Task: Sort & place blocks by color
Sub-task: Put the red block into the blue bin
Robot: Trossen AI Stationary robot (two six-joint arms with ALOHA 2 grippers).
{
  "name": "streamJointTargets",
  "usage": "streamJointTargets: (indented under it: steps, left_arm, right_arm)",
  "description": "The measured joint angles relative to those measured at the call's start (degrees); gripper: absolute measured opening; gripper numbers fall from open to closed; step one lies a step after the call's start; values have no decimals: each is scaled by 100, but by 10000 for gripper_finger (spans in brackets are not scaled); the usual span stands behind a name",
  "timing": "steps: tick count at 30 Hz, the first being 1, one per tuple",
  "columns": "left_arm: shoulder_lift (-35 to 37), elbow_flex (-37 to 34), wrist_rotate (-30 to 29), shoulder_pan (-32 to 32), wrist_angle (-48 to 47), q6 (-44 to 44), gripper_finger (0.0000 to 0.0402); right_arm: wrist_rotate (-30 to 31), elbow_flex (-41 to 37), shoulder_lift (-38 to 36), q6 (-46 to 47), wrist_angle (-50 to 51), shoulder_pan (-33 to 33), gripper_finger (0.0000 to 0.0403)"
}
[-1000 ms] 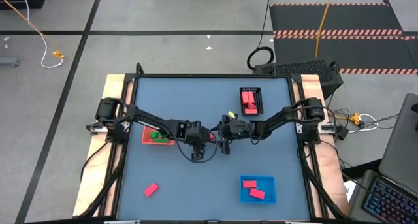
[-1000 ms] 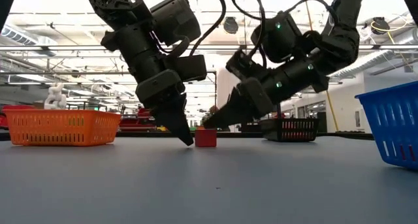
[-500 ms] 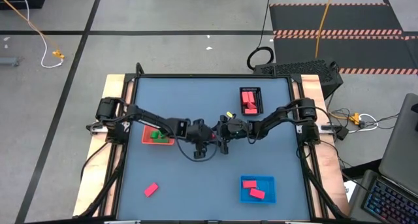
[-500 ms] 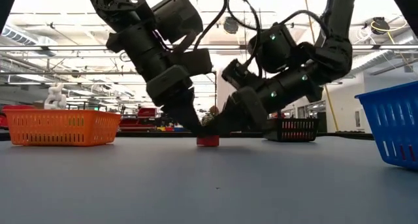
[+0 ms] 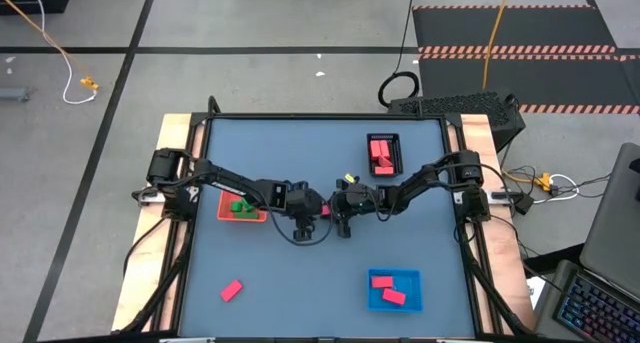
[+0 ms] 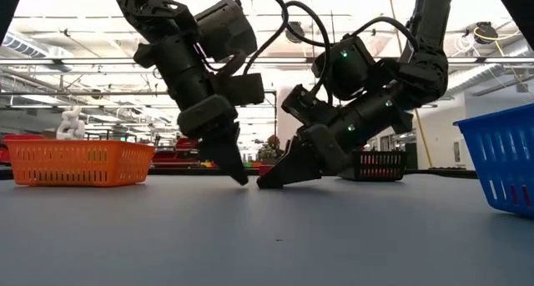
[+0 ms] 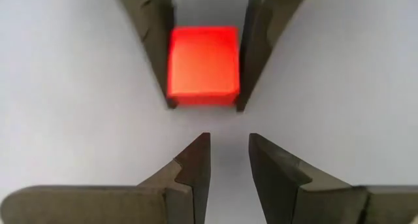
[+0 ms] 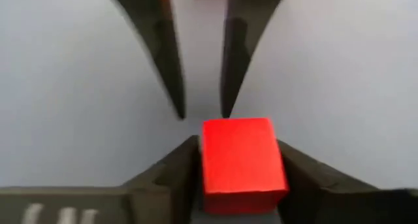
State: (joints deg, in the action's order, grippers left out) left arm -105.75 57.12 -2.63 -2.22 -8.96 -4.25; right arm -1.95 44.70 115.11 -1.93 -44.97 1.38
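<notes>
A small red cube (image 8: 241, 162) sits between the fingers of my right gripper (image 8: 236, 145), near the table's middle (image 5: 326, 211). My left gripper (image 7: 228, 142) is open by a narrow gap. It points at the cube from the table's left, just short of it, and touches nothing. In the low view both grippers slant down to the tabletop, the left gripper (image 6: 242, 178) and the right gripper (image 6: 271, 180), and the cube is hidden. Green blocks lie in the orange-red tray (image 5: 243, 208). Red blocks lie in the black tray (image 5: 383, 153) and the blue tray (image 5: 394, 290). My right gripper pinches the red cube between its two fingers, by two opposite side faces (image 7: 176, 67). The fingers (image 7: 157, 48) come slanting down from the table's right. Their tips reach the tabletop in the low view. The cube still rests on the table.
A loose pink block (image 5: 231, 290) lies near the table's near left corner. The three trays stand left of middle, far right and near right. The table's raised rim (image 5: 200, 223) runs around it. Cables loop below the left wrist (image 5: 300, 233).
My right gripper has moved toward the table's left, come down over the red cube and taken hold of it. My left gripper first reached the cube with its tip, then drew back a little toward the table's left. In the low view the cube is now hidden.
</notes>
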Motion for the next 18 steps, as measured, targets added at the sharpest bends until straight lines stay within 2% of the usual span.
streamJointTargets:
  steps: [2,7,11,18]
  left_arm:
    - [0,-2,2,0,-120,-4,106]
    - [0,0,2,0,-190,-51,106]
    - [0,0,-46,31,-18,76,106]
    - [0,13,-65,108,501,7,106]
  right_arm:
    - [-5,3,-22,-54,79,-4,120]
    - [-2,-5,-153,-161,206,-17,120]
    - [12,-10,-568,-461,535,-90,120]
    - [-240,-8,-1942,-270,2554,-298,120]
